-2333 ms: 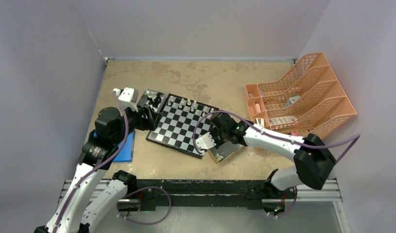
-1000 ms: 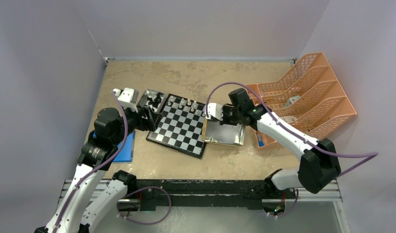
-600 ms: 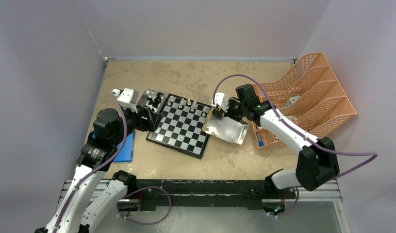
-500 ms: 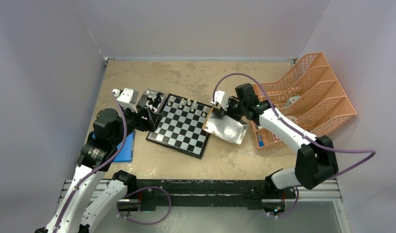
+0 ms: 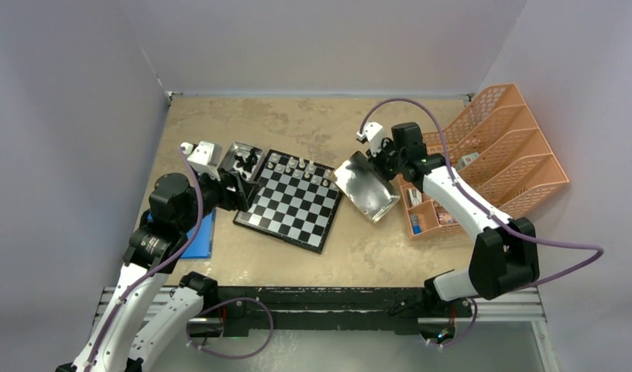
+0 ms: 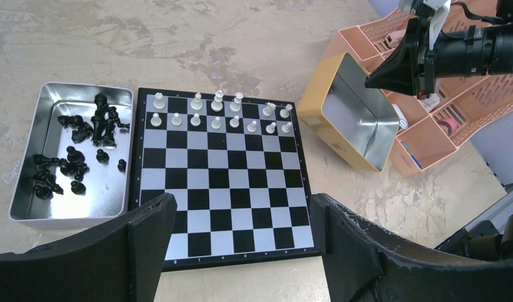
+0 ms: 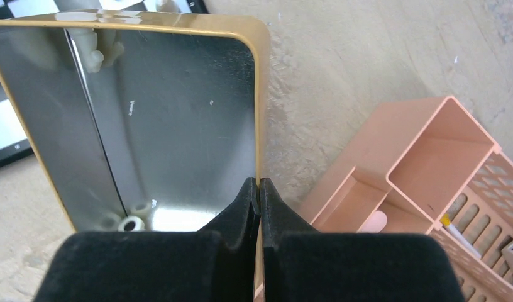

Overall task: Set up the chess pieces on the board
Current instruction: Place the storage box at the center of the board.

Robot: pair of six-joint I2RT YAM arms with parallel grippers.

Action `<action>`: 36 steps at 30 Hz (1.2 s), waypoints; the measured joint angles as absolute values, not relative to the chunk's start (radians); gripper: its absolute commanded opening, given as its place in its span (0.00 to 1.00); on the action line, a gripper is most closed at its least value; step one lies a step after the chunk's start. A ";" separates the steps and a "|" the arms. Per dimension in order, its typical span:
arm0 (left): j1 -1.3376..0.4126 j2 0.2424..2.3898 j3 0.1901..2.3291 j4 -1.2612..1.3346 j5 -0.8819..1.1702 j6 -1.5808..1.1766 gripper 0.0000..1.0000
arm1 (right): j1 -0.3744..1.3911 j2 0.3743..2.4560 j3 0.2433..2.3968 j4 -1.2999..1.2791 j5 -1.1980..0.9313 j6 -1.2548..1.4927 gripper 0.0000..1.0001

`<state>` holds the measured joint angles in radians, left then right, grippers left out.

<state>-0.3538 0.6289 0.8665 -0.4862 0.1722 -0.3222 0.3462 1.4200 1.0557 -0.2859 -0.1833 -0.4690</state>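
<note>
Gold tin (image 5: 365, 186) swung toward orange rack (image 5: 499, 147), right claw (image 7: 259, 184) pinching rim; left claw (image 6: 241, 211) wide, empty.

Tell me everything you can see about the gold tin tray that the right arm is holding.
The gold tin tray is a shallow rectangular metal box with rounded corners, gold outside and shiny silver inside. The right gripper is shut on one side wall, holding it tilted up on edge between the board and the orange organizer. What looks like a cream chess piece lies in its low corner.
</note>
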 measured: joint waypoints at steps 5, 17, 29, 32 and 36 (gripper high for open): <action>-0.354 0.629 0.860 -0.485 0.179 -0.322 0.78 | 0.322 1.420 1.067 -0.288 -0.143 -0.367 0.00; -0.361 0.623 0.856 -0.486 0.179 -0.322 0.78 | 0.308 1.572 1.184 -0.426 -0.082 -0.019 0.00; -0.366 0.607 0.856 -0.486 0.179 -0.322 0.78 | 0.139 1.654 1.229 -0.587 -0.151 0.186 0.00; -0.368 0.600 0.856 -0.485 0.179 -0.322 0.78 | 0.101 1.666 1.229 -0.621 -0.146 0.221 0.00; -0.368 0.594 0.856 -0.486 0.178 -0.322 0.78 | 0.092 1.696 1.229 -0.646 -0.153 0.248 0.00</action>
